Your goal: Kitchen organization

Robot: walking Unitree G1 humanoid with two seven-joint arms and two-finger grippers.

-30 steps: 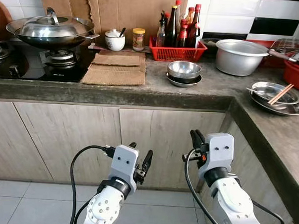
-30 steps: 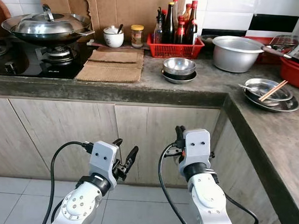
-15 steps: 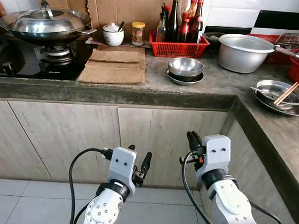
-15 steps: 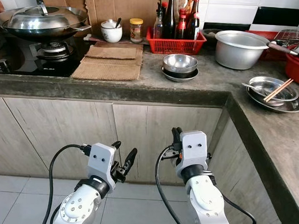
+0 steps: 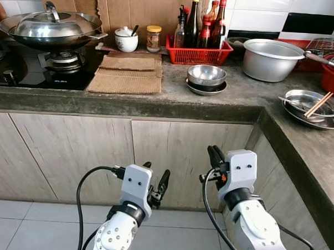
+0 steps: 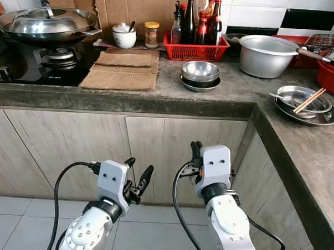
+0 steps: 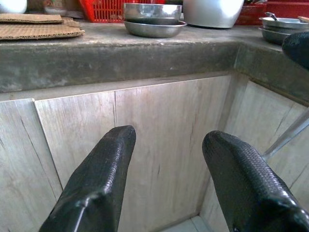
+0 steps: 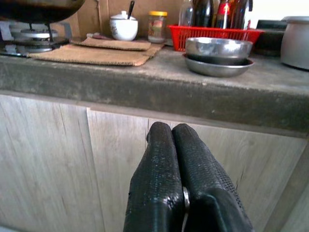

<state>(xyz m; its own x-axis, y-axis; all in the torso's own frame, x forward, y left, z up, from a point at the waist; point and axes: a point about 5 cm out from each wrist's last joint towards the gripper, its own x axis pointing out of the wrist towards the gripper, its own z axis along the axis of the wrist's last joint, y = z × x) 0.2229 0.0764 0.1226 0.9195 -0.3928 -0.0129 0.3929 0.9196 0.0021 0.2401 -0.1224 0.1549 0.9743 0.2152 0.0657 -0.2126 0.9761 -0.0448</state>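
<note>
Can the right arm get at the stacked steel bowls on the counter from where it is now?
Probably not yet: the right gripper hangs below the counter edge, jaws shut; the steel bowls have nothing in front of them.

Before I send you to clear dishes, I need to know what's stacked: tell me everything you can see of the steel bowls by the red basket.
The steel bowls are shiny metal, upright, nested on a wider shallow steel dish, all apparently empty. The stack stands on the grey countertop, just in front of the red basket of bottles, apart from it, right of the cardboard mats. Nothing else touches it.
</note>
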